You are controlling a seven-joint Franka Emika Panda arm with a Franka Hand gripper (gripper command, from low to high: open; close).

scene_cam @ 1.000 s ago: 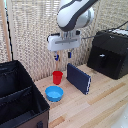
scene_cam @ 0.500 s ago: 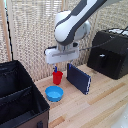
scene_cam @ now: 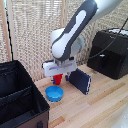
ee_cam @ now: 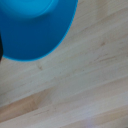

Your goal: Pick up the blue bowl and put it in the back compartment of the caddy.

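The blue bowl (scene_cam: 54, 93) sits upright on the wooden table just off the caddy's near corner, and nothing is inside it. In the wrist view the blue bowl (ee_cam: 35, 25) fills one corner, close below the camera. My gripper (scene_cam: 58, 77) hangs low just behind the bowl and in front of the red cup (scene_cam: 58, 80); its fingers are too blurred to read. The black fabric caddy (scene_cam: 15, 95) stands at the exterior view's left, with dividers splitting it into compartments. The back compartment (scene_cam: 11, 75) shows nothing inside.
A dark-blue flat box (scene_cam: 81, 81) leans upright just right of the red cup. A glossy black machine (scene_cam: 112, 52) stands at the far right behind the arm's cable. A slatted screen (scene_cam: 30, 30) closes off the back.
The arm has come down and shifted toward the exterior view's left, bringing the gripper close above the red cup and the blue bowl. The bowl has not moved.
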